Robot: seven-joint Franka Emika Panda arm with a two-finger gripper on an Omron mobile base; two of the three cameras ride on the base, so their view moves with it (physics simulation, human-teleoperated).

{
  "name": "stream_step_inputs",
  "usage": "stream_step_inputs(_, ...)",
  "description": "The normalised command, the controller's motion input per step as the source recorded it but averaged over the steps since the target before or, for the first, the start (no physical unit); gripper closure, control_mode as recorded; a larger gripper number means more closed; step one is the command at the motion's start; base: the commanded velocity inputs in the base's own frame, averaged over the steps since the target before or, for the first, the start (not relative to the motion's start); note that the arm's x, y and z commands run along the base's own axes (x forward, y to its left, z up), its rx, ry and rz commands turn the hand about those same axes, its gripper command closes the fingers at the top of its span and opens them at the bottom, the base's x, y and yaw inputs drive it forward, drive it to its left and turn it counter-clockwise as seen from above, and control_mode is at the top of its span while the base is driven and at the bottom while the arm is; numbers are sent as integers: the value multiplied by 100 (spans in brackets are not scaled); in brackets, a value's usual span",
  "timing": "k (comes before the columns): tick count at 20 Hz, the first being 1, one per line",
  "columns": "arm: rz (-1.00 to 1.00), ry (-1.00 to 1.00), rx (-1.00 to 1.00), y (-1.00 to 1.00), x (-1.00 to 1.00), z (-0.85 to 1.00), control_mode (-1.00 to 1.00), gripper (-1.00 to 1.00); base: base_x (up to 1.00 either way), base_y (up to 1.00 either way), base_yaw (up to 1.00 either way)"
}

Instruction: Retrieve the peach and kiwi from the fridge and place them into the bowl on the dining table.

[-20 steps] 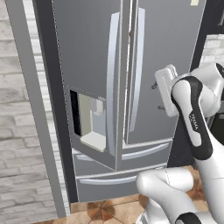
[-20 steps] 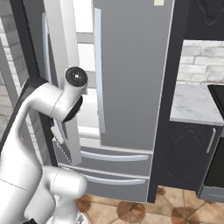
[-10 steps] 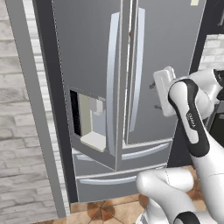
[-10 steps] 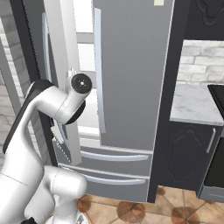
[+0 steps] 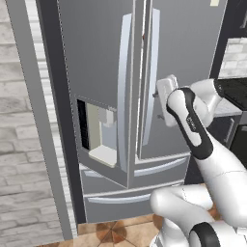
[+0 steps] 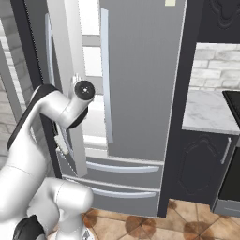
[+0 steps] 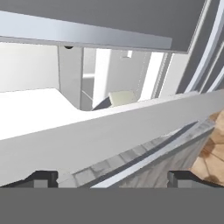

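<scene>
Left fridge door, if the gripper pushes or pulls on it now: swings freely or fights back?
The left door of the fridge already stands ajar, showing white interior, so it probably swings on its hinge rather than flexing. It is tall and carries the dispenser panel, so likely heavy. Its smooth curved handle could slip between the open gripper.

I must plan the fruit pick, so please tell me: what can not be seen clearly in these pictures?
- Fridge inside: in the right base view a slice of white interior shows past the left door; door and arm cover the rest.
- Peach and kiwi: not made out on what shows of the shelves in the hand view.
</scene>
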Motion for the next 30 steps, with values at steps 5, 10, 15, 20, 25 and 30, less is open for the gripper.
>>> stream_step_inputs(5,0,0,1,12,49,-13,-100,-100,0,0,0)
stream_step_inputs(10,0,0,1,5,47,-13,-100,-100,0,0,0)
stream_step_inputs(15,0,0,2,0,43,-7,-100,-100,0,0,0)
stream_step_inputs(20,0,1,1,2,42,-9,-100,-100,0,0,0)
stream_step_inputs(25,0,1,0,15,40,-14,-100,-100,0,0,0)
stream_step_inputs(30,1,0,1,29,19,-17,-100,-100,0,0,0)
